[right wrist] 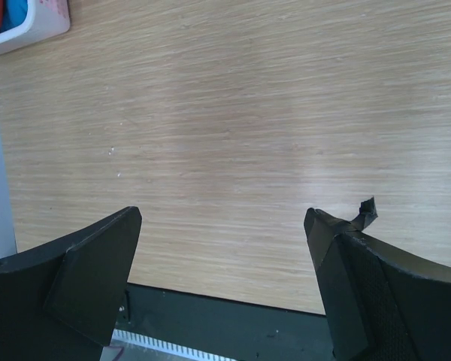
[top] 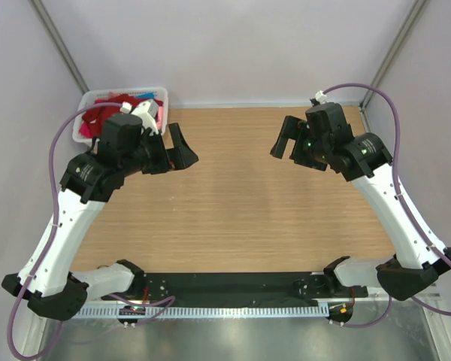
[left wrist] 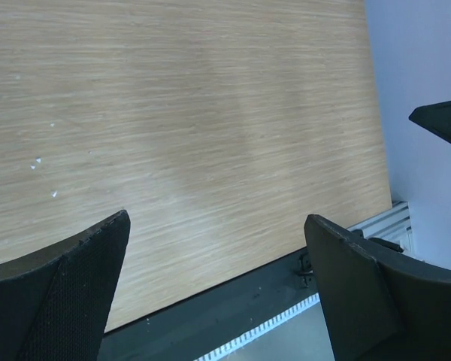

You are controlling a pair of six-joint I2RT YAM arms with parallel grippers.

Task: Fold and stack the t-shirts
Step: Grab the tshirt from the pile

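The t-shirts lie bunched in a white lattice basket [top: 162, 93] at the table's far left corner: dark red cloth [top: 98, 114], a bit of bright pink [top: 158, 113] and a bit of turquoise blue [top: 145, 95]. A red and blue corner of them shows at the top left of the right wrist view [right wrist: 4, 15]. My left gripper [top: 179, 144] is open and empty, held above the table just right of the basket. My right gripper [top: 287, 140] is open and empty above the far right part of the table. Both wrist views show open fingers over bare wood [left wrist: 210, 113].
The wooden table top [top: 233, 195] lies between the two arms. A black strip and a metal rail [top: 233, 289] run along the near edge by the arm bases. White walls close in the back and sides.
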